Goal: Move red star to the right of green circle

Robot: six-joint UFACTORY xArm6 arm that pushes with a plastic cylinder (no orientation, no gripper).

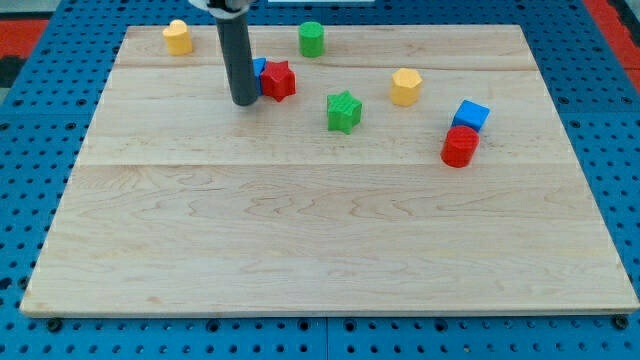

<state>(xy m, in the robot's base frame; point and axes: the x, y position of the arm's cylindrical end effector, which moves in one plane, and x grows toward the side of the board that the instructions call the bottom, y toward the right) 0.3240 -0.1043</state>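
Red star [279, 80] flat on board, below-left of green circle [311, 39], apart.

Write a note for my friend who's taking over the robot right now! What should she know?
My tip is down on the board, just to the view's left of the red star, with a blue block partly hidden behind the rod.
The green circle stands near the view's top, up and to the right of the star.
Done: tip is beside the star; the star is not yet right of the circle.
Left: push the star past the circle to its right side.
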